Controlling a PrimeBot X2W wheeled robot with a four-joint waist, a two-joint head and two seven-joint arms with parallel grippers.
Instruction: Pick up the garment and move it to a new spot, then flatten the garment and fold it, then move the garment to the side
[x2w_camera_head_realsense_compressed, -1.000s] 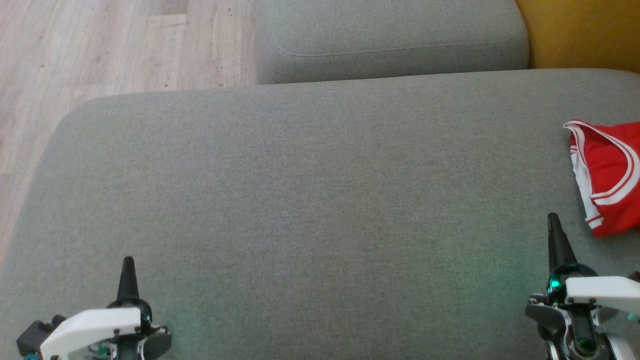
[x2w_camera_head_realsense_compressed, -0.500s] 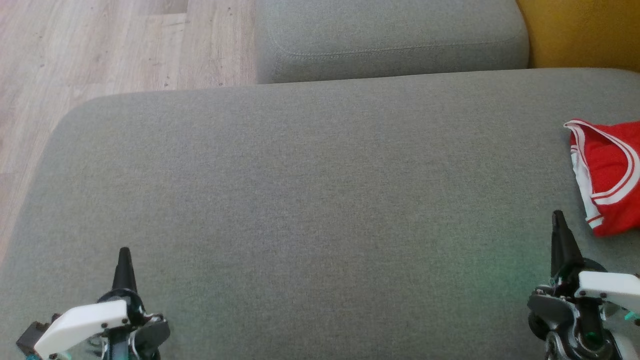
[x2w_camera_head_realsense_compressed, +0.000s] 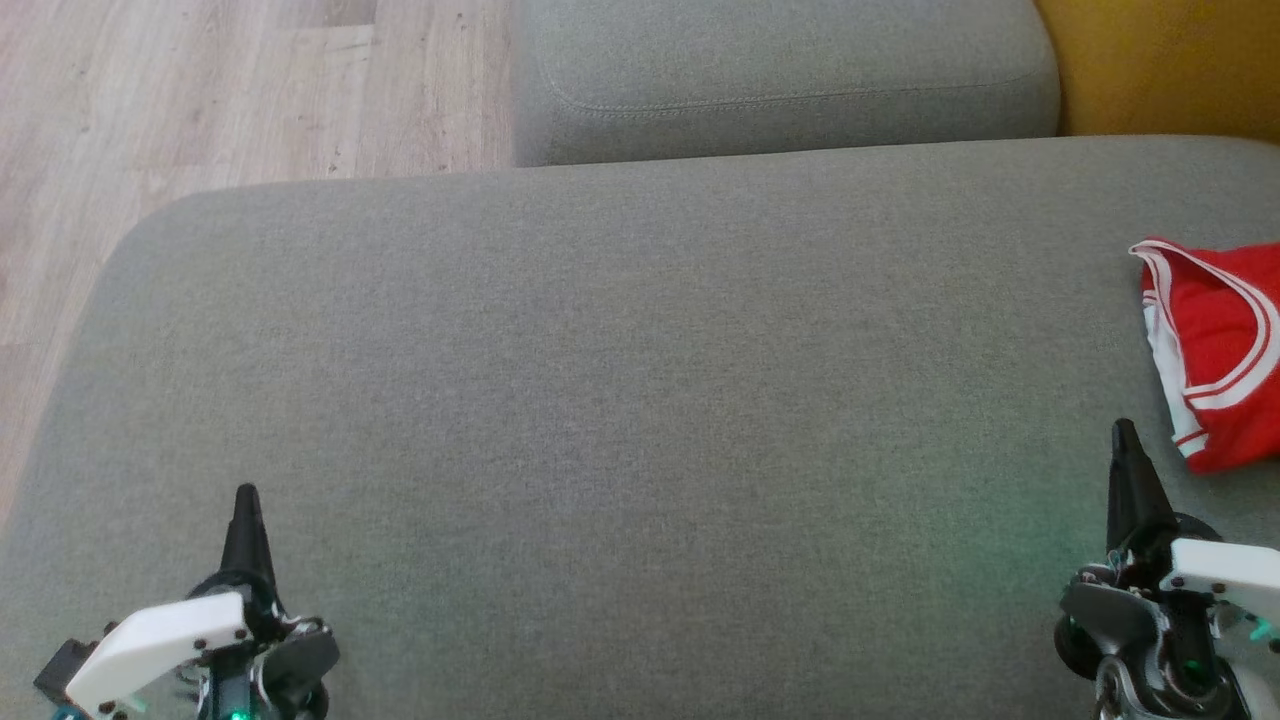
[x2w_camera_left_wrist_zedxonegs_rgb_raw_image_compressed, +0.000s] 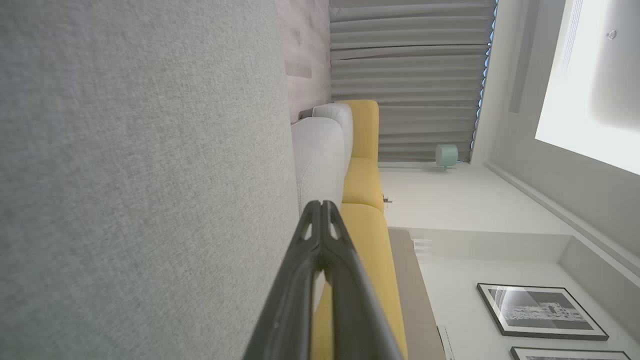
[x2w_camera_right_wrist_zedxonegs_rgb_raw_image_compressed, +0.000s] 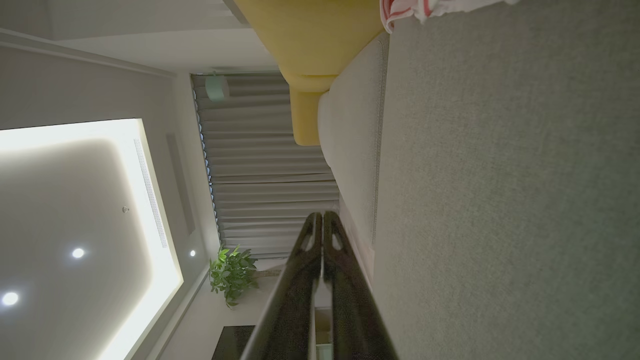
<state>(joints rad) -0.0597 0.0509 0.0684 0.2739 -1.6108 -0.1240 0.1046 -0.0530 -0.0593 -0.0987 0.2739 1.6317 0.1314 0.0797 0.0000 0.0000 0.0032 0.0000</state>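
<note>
**Minding a red garment at the far right of the seat**

Your widest surface is the grey seat cushion (x2w_camera_head_realsense_compressed: 600, 400), which spreads across most of the head view. A second grey cushion (x2w_camera_head_realsense_compressed: 780, 80) butts against its far side, with wooden floor (x2w_camera_head_realsense_compressed: 200, 90) past the left corner and a yellow sofa (x2w_camera_head_realsense_compressed: 1160, 60) at the upper right.

The garment (x2w_camera_head_realsense_compressed: 1220, 340), red with white trim, lies on the seat cushion at its right side. The picture's edge cuts it off, so you cannot tell how far it runs or how near the cushion's rim it sits. It looks layered, with one white-edged opening on top. That fits either a bundle to be carried to the middle or a folded piece set aside, so judge which before you commit.

The right gripper (x2w_camera_head_realsense_compressed: 1125, 430) sits low at the right, its tip just beside the garment's near corner but apart from it. The left gripper (x2w_camera_head_realsense_compressed: 245, 495) is at the lower left, well apart from the cloth. Both wrist views show each pair of fingers pressed together at the tips, with nothing between them.

From here, three things could go wrong:
- Clenched fingers driven in would shove the cloth rather than pinch it, rucking it or nudging it out of sight.
- A pinch on the top trim alone could lift one layer and spill any fold.
- Cloth likely drags on woven upholstery, so sliding it could bunch it.
</note>
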